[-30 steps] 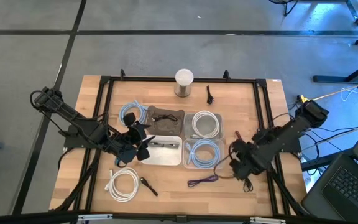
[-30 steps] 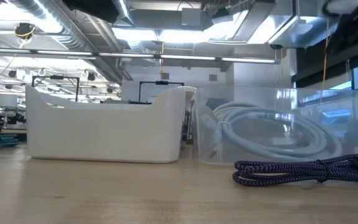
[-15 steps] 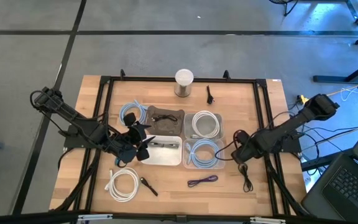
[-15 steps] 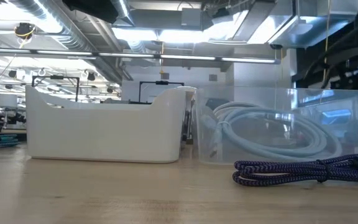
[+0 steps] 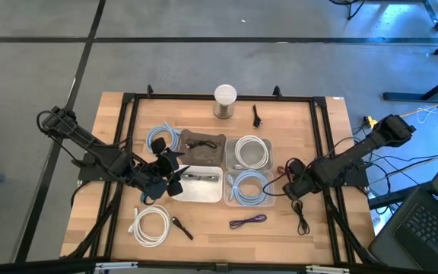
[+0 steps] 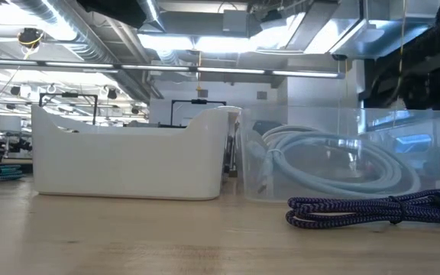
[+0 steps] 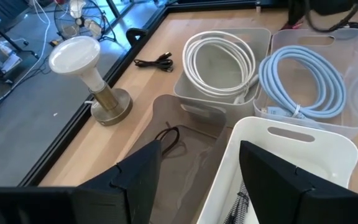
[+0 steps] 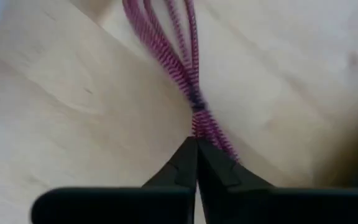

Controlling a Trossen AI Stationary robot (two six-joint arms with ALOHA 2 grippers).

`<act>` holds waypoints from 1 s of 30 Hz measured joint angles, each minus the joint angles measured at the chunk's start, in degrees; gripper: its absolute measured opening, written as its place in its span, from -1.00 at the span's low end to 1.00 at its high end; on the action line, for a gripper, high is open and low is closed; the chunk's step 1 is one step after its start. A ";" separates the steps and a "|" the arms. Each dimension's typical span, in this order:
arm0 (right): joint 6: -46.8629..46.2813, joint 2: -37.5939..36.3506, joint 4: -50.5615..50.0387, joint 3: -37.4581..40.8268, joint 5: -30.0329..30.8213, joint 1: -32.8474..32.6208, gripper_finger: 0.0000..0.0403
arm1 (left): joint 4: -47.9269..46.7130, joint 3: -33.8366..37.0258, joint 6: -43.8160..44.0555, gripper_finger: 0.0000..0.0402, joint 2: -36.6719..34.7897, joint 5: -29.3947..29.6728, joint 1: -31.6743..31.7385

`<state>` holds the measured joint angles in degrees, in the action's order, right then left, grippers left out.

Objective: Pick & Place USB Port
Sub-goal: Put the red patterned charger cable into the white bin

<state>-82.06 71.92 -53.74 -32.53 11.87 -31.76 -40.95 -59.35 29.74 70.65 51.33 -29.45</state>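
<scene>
My right hand (image 8: 196, 163), fingers pressed together, hangs above the braided purple cable (image 8: 178, 67) on the pale wooden bench (image 8: 61, 118).

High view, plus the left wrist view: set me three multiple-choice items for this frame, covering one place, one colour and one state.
1. Where is the purple braided cable?
A. in the white bin
B. on the bare table
C. in a gripper

2. What colour is the cable coiled in the clear bin nearest it?
A. light blue
B. black
C. red

3. How do the left gripper's fingers stand?
A. shut on a cable
B. shut on nothing
C. open

Key: 1 B, the purple braided cable lies on the table, outside the clear bin. 2 A, the coiled cable is pale blue. 3 C, the left gripper shows a wide gap, over the white bin.
</scene>
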 joint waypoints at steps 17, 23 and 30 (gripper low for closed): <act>1.69 -0.07 -26.62 -19.50 4.80 -3.69 -0.78 | 0.31 0.00 0.01 0.04 0.00 0.02 0.00; 6.22 -0.09 -26.88 -19.50 0.64 -2.80 -0.43 | 0.38 0.00 -0.01 0.04 0.00 0.85 0.00; 12.71 -0.09 -21.43 -15.54 0.40 1.51 -0.24 | 0.44 0.00 0.06 0.04 0.00 1.46 0.00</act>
<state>-69.35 71.83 -75.17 -48.07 12.26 -30.25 -40.51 -59.35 29.81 70.65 52.80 -29.45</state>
